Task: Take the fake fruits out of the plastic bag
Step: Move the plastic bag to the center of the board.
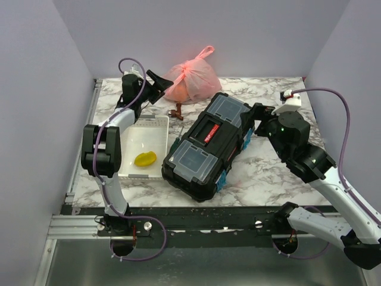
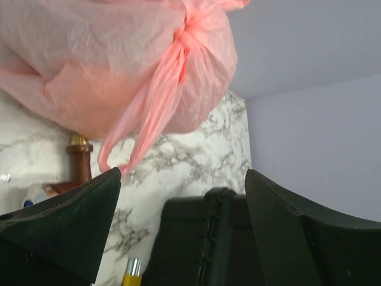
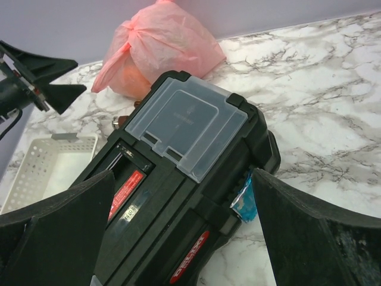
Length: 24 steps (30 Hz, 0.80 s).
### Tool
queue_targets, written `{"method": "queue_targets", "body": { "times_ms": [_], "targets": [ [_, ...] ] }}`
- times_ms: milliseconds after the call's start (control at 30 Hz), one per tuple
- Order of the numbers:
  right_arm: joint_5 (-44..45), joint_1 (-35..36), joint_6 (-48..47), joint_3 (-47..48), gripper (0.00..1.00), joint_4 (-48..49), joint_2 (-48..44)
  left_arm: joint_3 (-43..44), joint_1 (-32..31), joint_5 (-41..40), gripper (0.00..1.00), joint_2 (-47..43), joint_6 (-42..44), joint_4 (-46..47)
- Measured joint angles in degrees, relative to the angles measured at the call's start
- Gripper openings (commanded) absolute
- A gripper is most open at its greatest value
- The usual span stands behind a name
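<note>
One plastic bag (image 1: pixel 189 80), pink and knotted at the top, sits at the far edge of the marble bench (image 1: pixel 268 173). An orange blur shows through its skin, the only one of the fake fruits (image 1: pixel 178 92) that can be made out; how many are inside cannot be told. One small brown tap (image 1: pixel 175 112) lies just near of the bag. One black toolbox (image 1: pixel 205 146) lies slantwise mid-bench. One white tray (image 1: pixel 143 137) to its left holds one yellow piece (image 1: pixel 145 158).

The left pincer (image 2: pixel 183 179) is spread wide and empty, pointing at the bag; the knot's loose strip hangs close to one fingertip (image 2: pixel 110 179). The right pincer (image 3: pixel 183 179) is also spread wide and empty, at the toolbox's far right end; whether it touches cannot be told.
</note>
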Motion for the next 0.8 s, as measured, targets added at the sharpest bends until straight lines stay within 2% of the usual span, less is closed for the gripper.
{"method": "queue_targets", "body": {
  "times_ms": [133, 233, 433, 800],
  "targets": [
    [0.0, 0.0, -0.2, 0.0, 1.0, -0.5, 0.4, 3.4, -0.1, -2.7, 0.88, 4.1, -3.3, 3.0],
    [0.0, 0.0, -0.5, 0.0, 1.0, -1.3, 0.5, 3.5, -0.7, -5.6, 0.94, 5.2, -5.0, 3.7],
    [0.0, 0.0, -1.1, 0.0, 1.0, -1.2, 0.4, 3.5, -3.3, -11.3, 0.92, 5.8, -6.1, 3.5],
    [0.0, 0.0, -1.2, 0.2, 1.0, -1.2, 0.7, 10.7, -5.2, -12.0, 0.43, 12.4, -5.4, 0.7]
  ]
}}
